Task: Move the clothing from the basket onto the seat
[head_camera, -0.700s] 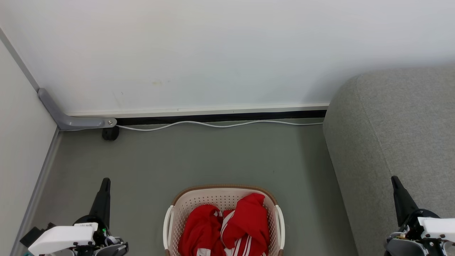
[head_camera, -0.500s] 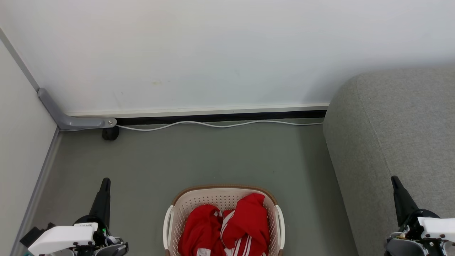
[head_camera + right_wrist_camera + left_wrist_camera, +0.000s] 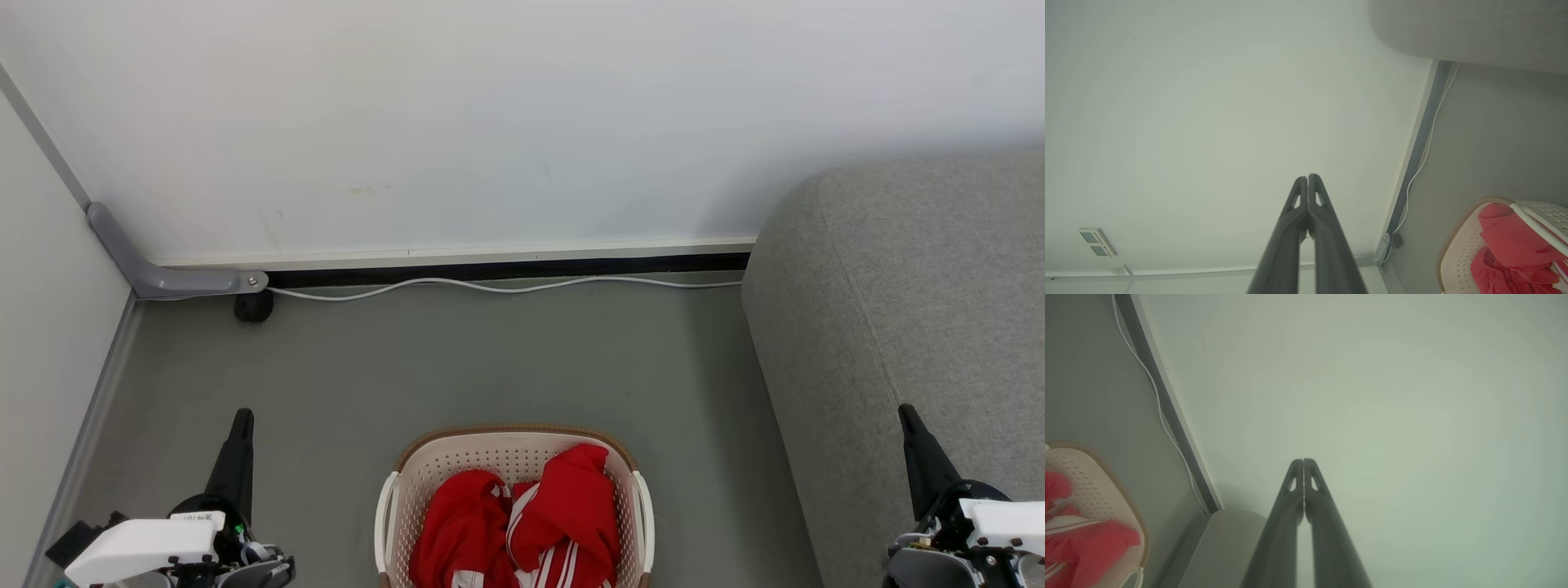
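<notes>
Clothing, two red garments, lies in one basket; left fingers and right fingers pressed together.

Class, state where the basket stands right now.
In the head view the basket stands on the floor at bottom centre, left of the sofa, with the red clothing inside.

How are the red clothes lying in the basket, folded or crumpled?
Crumpled. The clothes lie in two loose, rumpled heaps inside the basket, their white stripes bent and twisted. No neat folds show.
</notes>
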### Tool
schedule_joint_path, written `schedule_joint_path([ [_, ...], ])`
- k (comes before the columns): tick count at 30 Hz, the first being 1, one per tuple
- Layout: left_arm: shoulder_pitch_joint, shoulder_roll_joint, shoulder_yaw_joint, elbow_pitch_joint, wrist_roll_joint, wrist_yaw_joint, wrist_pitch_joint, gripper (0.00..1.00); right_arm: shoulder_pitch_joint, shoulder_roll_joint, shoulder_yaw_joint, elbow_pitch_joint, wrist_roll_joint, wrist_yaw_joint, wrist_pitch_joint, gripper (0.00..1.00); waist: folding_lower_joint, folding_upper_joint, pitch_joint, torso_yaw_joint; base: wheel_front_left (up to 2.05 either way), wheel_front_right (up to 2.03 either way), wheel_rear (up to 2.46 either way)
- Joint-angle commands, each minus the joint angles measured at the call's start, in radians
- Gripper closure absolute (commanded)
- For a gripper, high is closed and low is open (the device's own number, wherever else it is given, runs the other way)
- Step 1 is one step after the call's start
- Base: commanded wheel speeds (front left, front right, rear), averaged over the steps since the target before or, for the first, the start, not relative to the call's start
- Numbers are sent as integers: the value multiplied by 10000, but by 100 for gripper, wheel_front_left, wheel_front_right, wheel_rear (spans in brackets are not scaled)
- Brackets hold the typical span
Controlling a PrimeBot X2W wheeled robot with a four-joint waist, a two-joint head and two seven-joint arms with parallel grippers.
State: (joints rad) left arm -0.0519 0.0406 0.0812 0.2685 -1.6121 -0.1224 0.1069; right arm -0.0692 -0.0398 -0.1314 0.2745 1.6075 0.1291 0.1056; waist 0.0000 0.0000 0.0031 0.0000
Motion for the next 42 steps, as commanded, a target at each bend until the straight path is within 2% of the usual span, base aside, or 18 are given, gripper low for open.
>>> schedule_joint_path([
  [1, -560, 96, 321, -238, 31, -83, 60, 100, -387, -104, 181, -298, 15, 16, 73, 100, 0, 0, 0, 0, 0, 0, 0],
  [42, -560, 96, 321, -238, 31, -83, 60, 100, -387, -104, 181, -298, 15, 16, 73, 100, 0, 0, 0, 0, 0, 0, 0],
])
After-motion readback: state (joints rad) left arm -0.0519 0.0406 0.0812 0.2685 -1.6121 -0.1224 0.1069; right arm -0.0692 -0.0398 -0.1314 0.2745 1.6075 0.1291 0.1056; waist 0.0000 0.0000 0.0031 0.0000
